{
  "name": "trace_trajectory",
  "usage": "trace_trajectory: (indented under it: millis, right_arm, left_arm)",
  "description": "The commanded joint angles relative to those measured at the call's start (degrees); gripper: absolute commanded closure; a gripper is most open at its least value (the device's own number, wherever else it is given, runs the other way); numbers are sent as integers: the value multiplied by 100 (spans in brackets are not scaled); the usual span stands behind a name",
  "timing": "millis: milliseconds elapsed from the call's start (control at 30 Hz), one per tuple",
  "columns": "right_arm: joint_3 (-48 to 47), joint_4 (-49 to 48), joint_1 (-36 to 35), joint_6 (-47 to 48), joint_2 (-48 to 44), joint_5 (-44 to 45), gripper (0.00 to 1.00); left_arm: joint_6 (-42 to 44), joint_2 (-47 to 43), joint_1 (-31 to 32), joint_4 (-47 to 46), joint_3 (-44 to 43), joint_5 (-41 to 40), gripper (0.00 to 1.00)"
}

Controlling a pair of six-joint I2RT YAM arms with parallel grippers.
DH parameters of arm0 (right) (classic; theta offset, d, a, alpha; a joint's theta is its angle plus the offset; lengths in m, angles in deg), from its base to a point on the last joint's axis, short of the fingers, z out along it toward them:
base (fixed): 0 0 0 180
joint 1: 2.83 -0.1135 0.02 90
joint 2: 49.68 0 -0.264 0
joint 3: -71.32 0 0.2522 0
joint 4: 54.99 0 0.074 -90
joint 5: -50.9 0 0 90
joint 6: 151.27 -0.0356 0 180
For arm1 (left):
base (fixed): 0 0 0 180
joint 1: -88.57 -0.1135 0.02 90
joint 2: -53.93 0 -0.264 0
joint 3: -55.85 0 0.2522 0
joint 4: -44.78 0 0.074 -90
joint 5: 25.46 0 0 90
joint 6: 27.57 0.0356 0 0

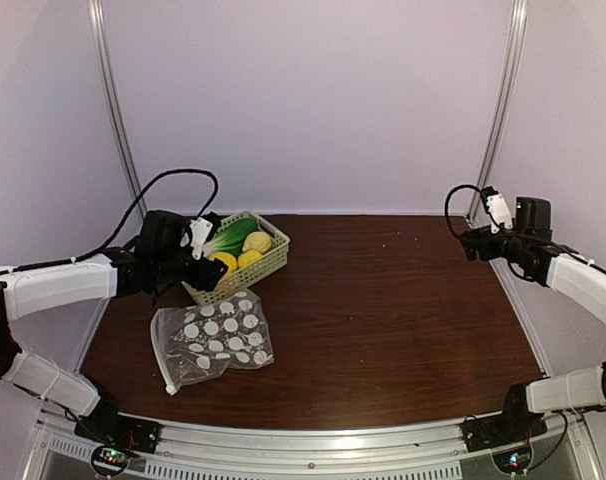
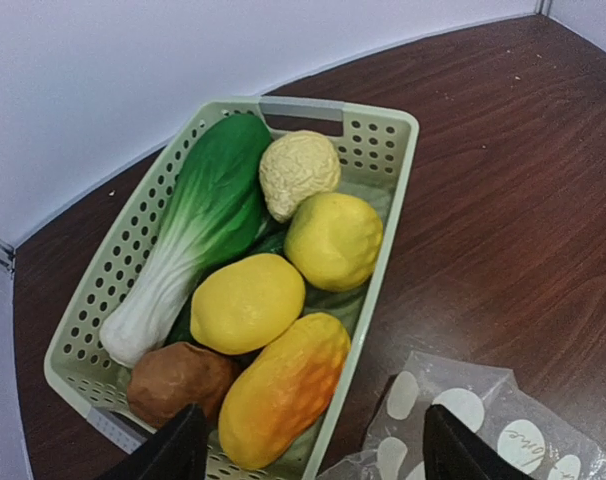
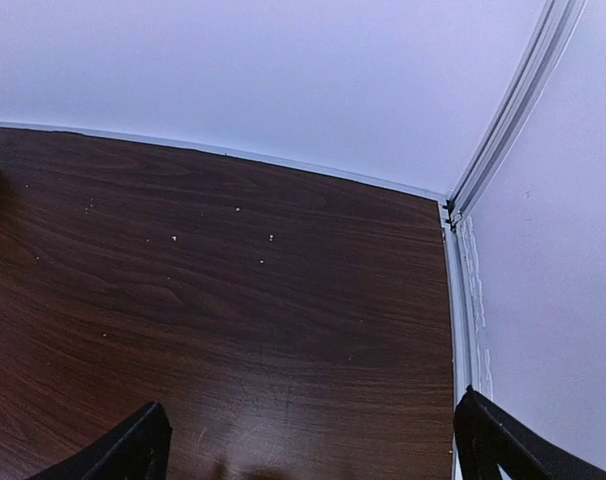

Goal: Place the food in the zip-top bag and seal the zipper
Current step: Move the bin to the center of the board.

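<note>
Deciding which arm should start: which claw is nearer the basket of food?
Left. The left claw hovers open over one end of the basket; the right claw sits open far off near the table's right edge.

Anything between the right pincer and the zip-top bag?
No. Top view shows only bare table between the right pincer and the zip-top bag.

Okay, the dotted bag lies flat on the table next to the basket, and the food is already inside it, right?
Not quite: the food sits in the basket, not inside the dotted bag, as the left wrist view shows. The bag does lie flat on the table next to the basket.
</note>
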Motion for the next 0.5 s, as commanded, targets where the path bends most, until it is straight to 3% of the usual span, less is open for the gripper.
trace_trajectory:
  millis: [0,267,467]
  right_arm:
    - [214,-298,54,135,-140,-385,1]
    - [377,-113,76,695,-286,-1381,2]
    - [422,68,79,1028,-422,-2087,5]
  left_arm:
    - [-225,243,151,151,-384,407,28]
    - [-569,1031,123,1651,-2114,42,32]
    - [-131,1874,-521,2035,-3168,833,23]
